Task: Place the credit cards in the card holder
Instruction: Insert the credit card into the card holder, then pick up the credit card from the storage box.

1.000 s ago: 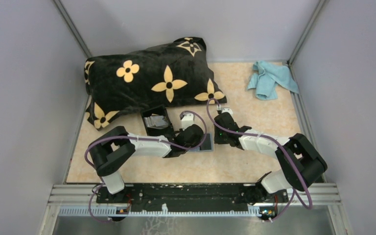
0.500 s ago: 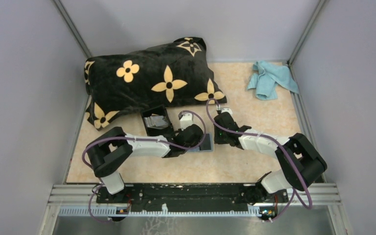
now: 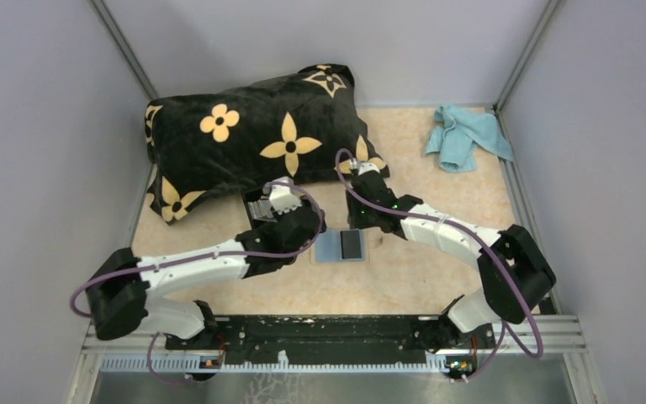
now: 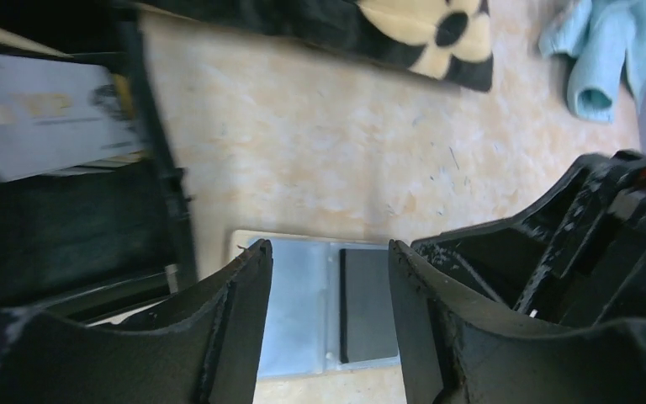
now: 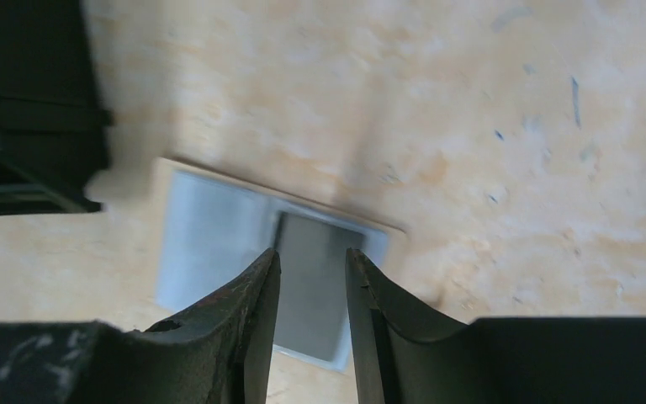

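An open light blue card (image 3: 341, 247) holder with a dark grey card in its right half lies flat on the table between the two grippers. A pale beige edge (image 4: 240, 240) shows under it. A black open box (image 3: 261, 209) sits just left of it, partly hidden by my left gripper (image 3: 290, 225), and a whitish card (image 4: 42, 118) rests in the box. My left gripper (image 4: 328, 252) hangs open above the card holder (image 4: 303, 303), holding nothing. My right gripper (image 5: 313, 257) is open with a narrow gap over the holder's dark grey card.
A big black pillow with yellow flowers (image 3: 252, 135) lies right behind the black box. A light blue cloth (image 3: 467, 135) is bunched at the back right corner. Grey walls close in the table on three sides.
My left gripper has opened and swung left toward the black box, leaving the card holder uncovered on the table. My right gripper has moved back and left and opened slightly.
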{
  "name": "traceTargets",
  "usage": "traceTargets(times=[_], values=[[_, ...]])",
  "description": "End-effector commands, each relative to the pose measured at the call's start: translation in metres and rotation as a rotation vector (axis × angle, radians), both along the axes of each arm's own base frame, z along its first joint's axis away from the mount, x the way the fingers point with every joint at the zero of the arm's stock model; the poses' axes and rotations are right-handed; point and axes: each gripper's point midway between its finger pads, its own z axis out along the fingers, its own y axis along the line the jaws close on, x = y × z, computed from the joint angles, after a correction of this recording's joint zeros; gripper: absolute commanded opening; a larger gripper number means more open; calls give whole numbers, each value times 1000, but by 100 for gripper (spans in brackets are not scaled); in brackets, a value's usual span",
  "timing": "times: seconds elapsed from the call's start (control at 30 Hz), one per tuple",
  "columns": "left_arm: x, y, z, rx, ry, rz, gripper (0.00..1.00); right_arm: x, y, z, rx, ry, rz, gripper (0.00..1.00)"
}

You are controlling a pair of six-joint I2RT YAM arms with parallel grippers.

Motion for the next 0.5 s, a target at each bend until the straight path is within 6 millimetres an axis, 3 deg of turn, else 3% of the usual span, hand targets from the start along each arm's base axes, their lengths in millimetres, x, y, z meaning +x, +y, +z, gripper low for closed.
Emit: traceTargets(times=[0.0,0.2,0.47], values=[[-14,57,-10,1,6,170,60,17,44,43,-9,-97,109,37],[-34,112,-21,-87,32,345,62,27,102,78,-6,-147,208,41],[-49,152,-37,-158,53,491,68,35,176,80,3,-126,325,43]])
